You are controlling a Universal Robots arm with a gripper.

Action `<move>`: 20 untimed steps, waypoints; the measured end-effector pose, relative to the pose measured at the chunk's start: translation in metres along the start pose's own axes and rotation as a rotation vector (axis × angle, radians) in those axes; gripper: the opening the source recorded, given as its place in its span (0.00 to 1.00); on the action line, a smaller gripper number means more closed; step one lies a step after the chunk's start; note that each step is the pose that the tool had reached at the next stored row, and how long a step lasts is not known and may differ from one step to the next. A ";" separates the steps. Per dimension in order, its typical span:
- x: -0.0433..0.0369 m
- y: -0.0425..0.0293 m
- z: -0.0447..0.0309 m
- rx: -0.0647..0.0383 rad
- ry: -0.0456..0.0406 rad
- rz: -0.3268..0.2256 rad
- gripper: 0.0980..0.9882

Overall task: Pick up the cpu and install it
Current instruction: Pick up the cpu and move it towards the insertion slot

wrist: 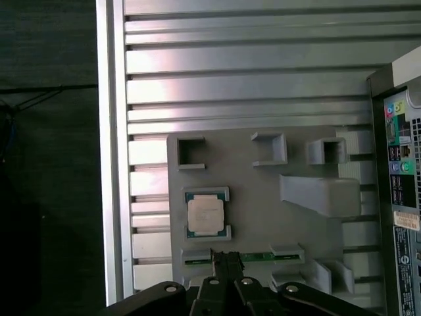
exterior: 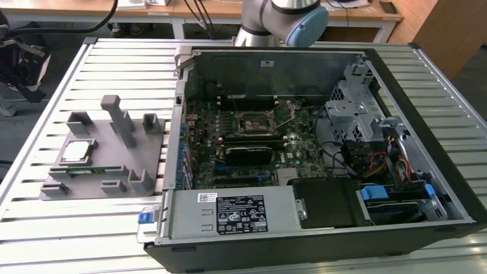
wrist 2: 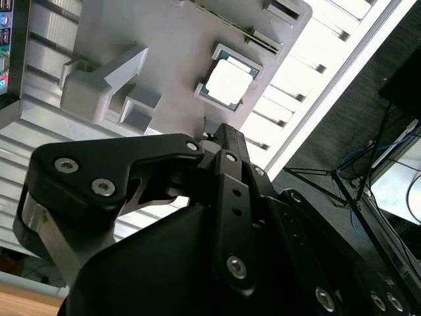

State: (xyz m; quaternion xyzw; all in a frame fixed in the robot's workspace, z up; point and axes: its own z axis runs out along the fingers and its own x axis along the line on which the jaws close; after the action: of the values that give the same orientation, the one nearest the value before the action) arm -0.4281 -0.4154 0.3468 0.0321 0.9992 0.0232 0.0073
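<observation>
Black metal links run down to the pincer (wrist: 227, 260), and in both wrist views its fingers meet tip to tip with nothing between them. I read it as clenched and empty. It hangs in the air above the grey plastic holder (wrist: 263, 197), clear of it. In the first wrist view its tips line up over the edge of the slot where the green memory stick (wrist: 256, 257) lies, just beside the pocket with the cpu (wrist: 205, 214).

The cpu lies flat in that pocket with its silvery lid up and a thin green border round the lid. Low grey lips hold two opposite sides. In the exterior view it sits at the middle left of the frame (exterior: 76, 151), on the holder (exterior: 99, 171), well apart from the open computer case (exterior: 320, 148) and the socket (exterior: 255, 123) on the board inside.

I judge the chip light and stiff, with a smooth lid that could slip under pads. The underside is probably delicate, so I would not want it dragged or tilted. The two edges not covered by the lips look like the places to take hold.

As for writing, a black and white sticker (exterior: 242, 212) lies on the power supply at the bottom centre of the exterior view, and a small white label (exterior: 266, 63) sits on the case's far wall. More stickers (wrist: 408, 220) show on the case's back panel in the first wrist view. I can read nothing on the cpu's lid. The slatted aluminium table (wrist: 230, 85) carries everything.
</observation>
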 end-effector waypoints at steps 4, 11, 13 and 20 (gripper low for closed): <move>-0.0001 -0.0025 0.0048 0.000 0.0066 -0.001 0.01; -0.0002 -0.0047 0.0121 0.001 0.0245 -0.001 0.28; -0.0002 -0.0059 0.0146 0.001 0.0318 -0.001 0.35; -0.0002 -0.0080 0.0241 0.001 0.0346 -0.001 0.55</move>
State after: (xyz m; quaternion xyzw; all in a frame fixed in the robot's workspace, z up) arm -0.4280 -0.4223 0.3224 0.0312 0.9992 0.0231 -0.0100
